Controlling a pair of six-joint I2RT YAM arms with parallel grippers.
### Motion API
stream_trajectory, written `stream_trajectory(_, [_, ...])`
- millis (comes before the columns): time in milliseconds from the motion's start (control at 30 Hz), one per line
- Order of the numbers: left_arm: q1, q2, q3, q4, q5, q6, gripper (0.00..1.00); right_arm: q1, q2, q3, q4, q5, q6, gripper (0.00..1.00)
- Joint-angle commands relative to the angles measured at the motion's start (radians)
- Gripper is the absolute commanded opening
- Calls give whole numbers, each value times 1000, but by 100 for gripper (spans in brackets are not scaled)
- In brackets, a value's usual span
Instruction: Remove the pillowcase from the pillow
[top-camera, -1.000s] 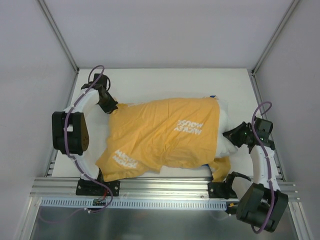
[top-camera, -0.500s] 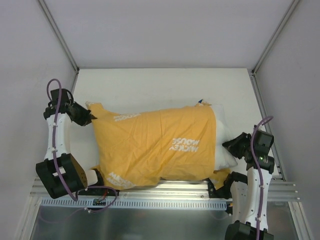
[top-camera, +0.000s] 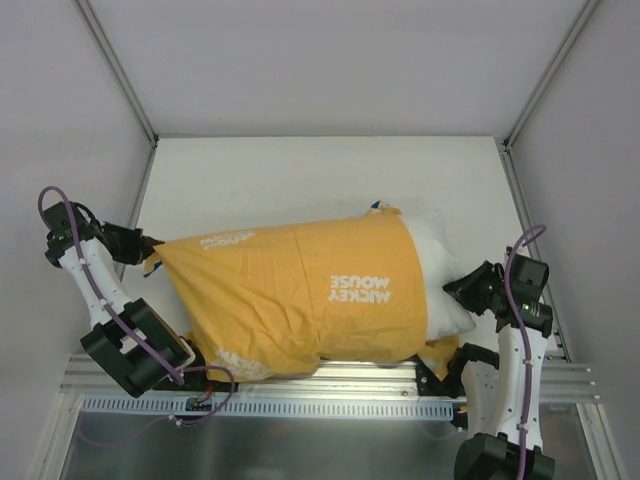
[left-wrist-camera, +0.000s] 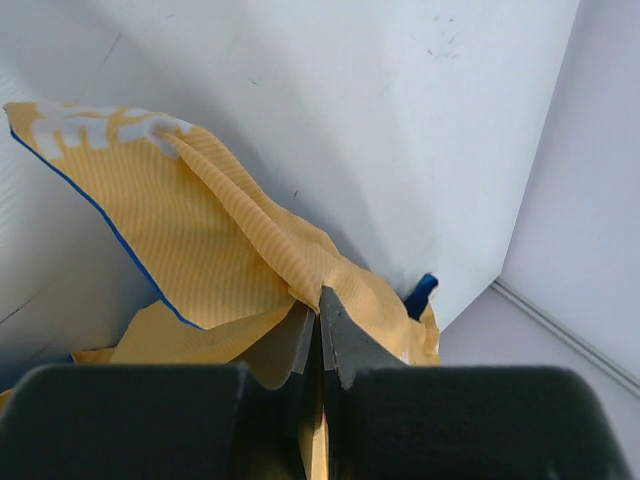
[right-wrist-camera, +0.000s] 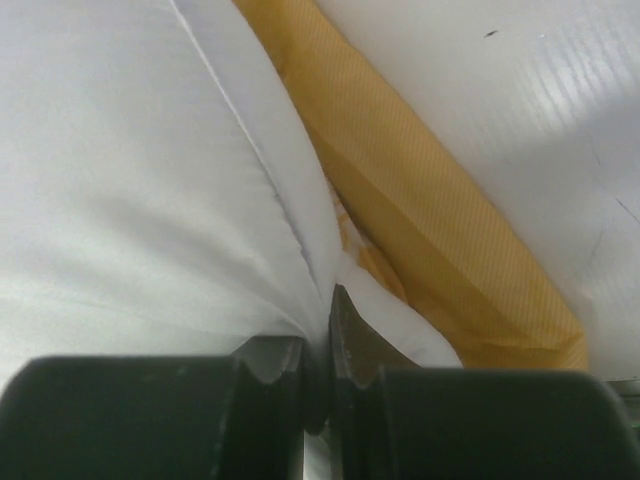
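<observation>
Orange-yellow fabric pillowcase lying across white worktop, partly off plump white pillow — corner pinched between closed left fingers, pillow clamped by right fingers. Pull leftward steadily — anchor firm.

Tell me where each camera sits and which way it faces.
Top external: above, behind the robot, looking down on the table; left arm and right arm show.
Left wrist: on the left arm, facing along the left gripper, shut on the pillowcase.
Right wrist: on the right arm, facing the right gripper, shut on the pillow.
Shared: all three show the pillowcase.
</observation>
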Motion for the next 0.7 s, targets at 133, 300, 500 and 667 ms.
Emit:
stream_trajectory(133, [-6, -45, 12, 96, 37, 50, 0, 208, -22, 109, 123, 138, 25, 61])
stream_trajectory(300, [-70, -53, 27, 96, 36, 55, 0, 330, 67, 296, 81, 325, 37, 86])
stream_trajectory(500, [-153, -48, 46, 97, 11, 53, 0, 336, 234, 442, 176, 406, 94, 89])
stream_trajectory(667, [-179, -53, 55, 97, 8, 47, 0, 403, 576, 715, 68, 270, 0, 92])
